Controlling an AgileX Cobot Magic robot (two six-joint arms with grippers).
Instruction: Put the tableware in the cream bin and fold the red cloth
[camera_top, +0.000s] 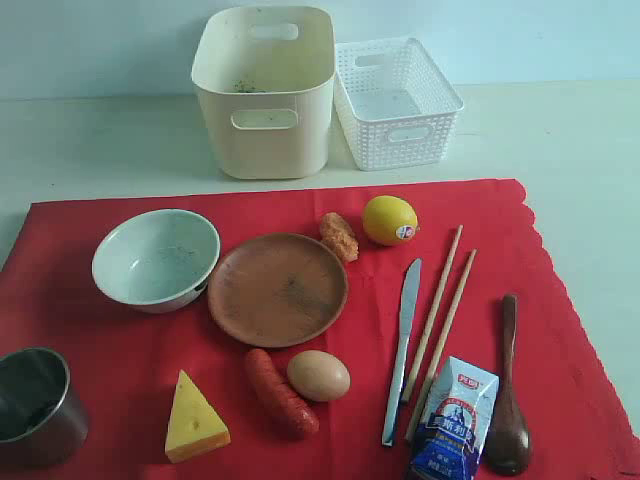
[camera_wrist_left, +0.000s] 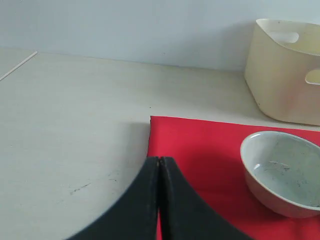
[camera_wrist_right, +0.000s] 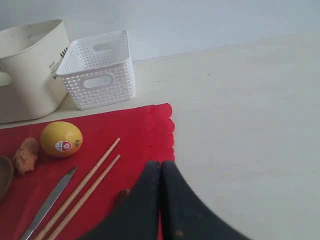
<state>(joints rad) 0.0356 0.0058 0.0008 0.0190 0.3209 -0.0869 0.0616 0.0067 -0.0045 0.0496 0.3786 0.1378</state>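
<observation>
The red cloth (camera_top: 560, 300) lies flat on the table, covered with items. On it sit a pale bowl (camera_top: 156, 259) (camera_wrist_left: 282, 172), a brown plate (camera_top: 278, 289), a steel cup (camera_top: 36, 407), a silver knife (camera_top: 402, 345) (camera_wrist_right: 47, 203), wooden chopsticks (camera_top: 442, 310) (camera_wrist_right: 82, 192) and a dark wooden spoon (camera_top: 508, 400) (camera_wrist_right: 121, 194). The cream bin (camera_top: 265, 90) (camera_wrist_left: 285, 70) (camera_wrist_right: 30, 70) stands behind the cloth. Neither arm shows in the exterior view. My left gripper (camera_wrist_left: 159, 160) is shut and empty above the cloth's left edge. My right gripper (camera_wrist_right: 160, 164) is shut and empty above its right edge.
A white lattice basket (camera_top: 397, 100) (camera_wrist_right: 100, 70) stands right of the cream bin. A lemon (camera_top: 390, 220) (camera_wrist_right: 61, 139), a fried piece (camera_top: 339, 236), an egg (camera_top: 318, 375), a sausage (camera_top: 281, 393), a cheese wedge (camera_top: 194, 418) and a blue-white packet (camera_top: 452, 415) lie among the tableware.
</observation>
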